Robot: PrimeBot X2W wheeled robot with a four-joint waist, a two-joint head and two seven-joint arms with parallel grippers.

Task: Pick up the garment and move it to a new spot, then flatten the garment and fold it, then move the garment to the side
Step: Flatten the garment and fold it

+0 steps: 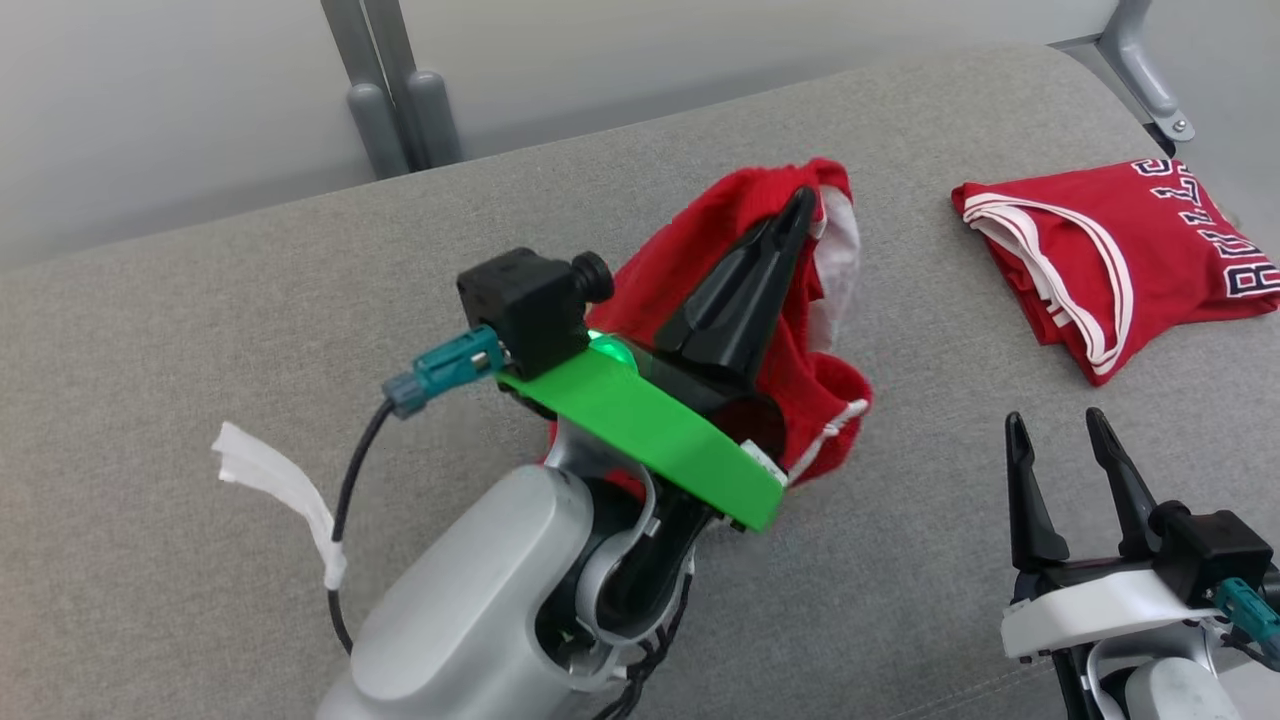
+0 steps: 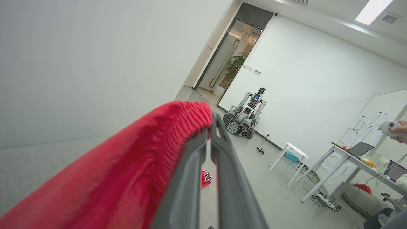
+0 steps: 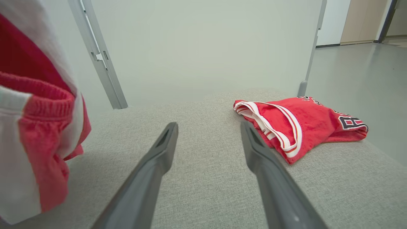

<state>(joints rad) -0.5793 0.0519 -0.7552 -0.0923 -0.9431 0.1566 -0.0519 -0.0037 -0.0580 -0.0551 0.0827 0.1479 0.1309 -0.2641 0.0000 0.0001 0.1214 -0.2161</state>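
one folded jersey [image 1: 1150, 260] lies near the released right fingers [image 1: 1025, 490]; left fingers [image 1: 760, 280] clench red shorts [image 1: 690, 260]

A big grey cloth pad [image 1: 250, 300] with a soft round back edge takes up most of the head view. On its right side lies a folded red shirt with white edges and dark letters [image 1: 1130, 260], close to the right end. A bunched red cloth garment with white stripes [image 1: 690, 260] is over the middle; whether it touches the pad is unclear.
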